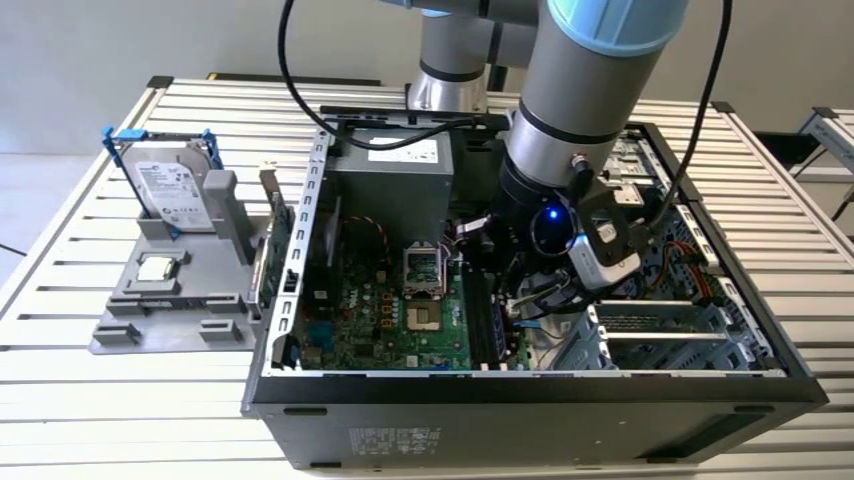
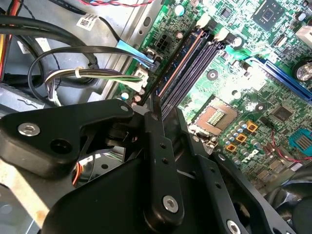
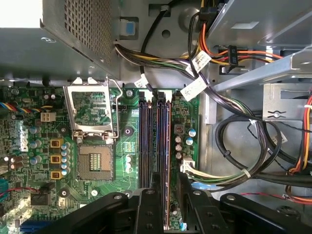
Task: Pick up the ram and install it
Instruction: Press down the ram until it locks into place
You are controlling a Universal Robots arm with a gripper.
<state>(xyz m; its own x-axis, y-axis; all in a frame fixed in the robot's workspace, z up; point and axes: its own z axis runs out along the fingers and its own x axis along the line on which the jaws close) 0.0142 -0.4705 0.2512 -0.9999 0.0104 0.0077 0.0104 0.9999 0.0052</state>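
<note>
My gripper (image 1: 527,300) reaches down inside the open computer case (image 1: 534,385), over the motherboard (image 1: 387,310). In both wrist views its black fingers (image 2: 157,146) straddle the memory slot nearest the cable bundle. The ram (image 2: 178,66) shows edge-on as a thin dark strip with a tan edge. It runs along that slot and passes between the fingers (image 3: 148,204). The gripper (image 3: 168,187) looks shut on it. I cannot tell how deep the ram sits in the slot. The neighbouring slots (image 3: 145,146) look empty.
The open CPU socket (image 3: 95,161) lies beside the slots. Cable bundles (image 3: 234,141) and a drive cage crowd the other side, with the power supply (image 1: 394,190) behind. On the exterior view's left a grey fixture (image 1: 160,320) holds a hard drive (image 1: 174,190) and a CPU chip (image 1: 158,267).
</note>
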